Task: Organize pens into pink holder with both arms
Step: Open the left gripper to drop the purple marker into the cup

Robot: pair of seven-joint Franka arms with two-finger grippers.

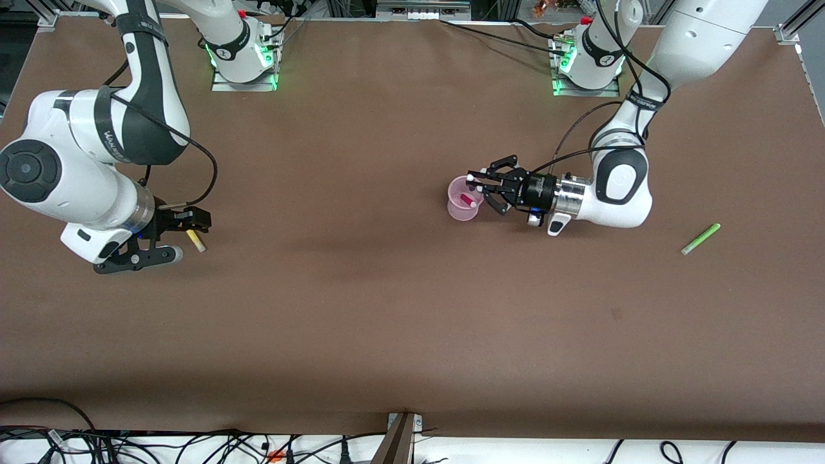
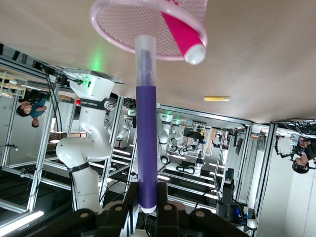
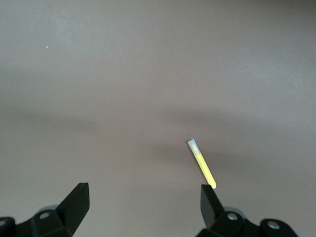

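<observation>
The pink holder (image 1: 459, 209) stands mid-table with the magenta pen (image 1: 468, 200) inside. My left gripper (image 1: 485, 187) lies sideways at its rim, shut on the purple pen (image 1: 472, 178), whose pale tip is over the opening. In the left wrist view the purple pen (image 2: 146, 148) runs from my left gripper (image 2: 147, 196) to the holder's rim (image 2: 106, 30), and the magenta pen (image 2: 181, 33) leans inside. My right gripper (image 1: 179, 237) is open, high over the table beside the yellow pen (image 1: 195, 240). In the right wrist view the yellow pen (image 3: 201, 164) lies by one fingertip (image 3: 209, 200) of my right gripper (image 3: 144, 201).
The light green pen (image 1: 700, 238) lies alone on the brown table toward the left arm's end, nearer the front camera than the holder. The yellow pen also shows far off in the left wrist view (image 2: 217, 98).
</observation>
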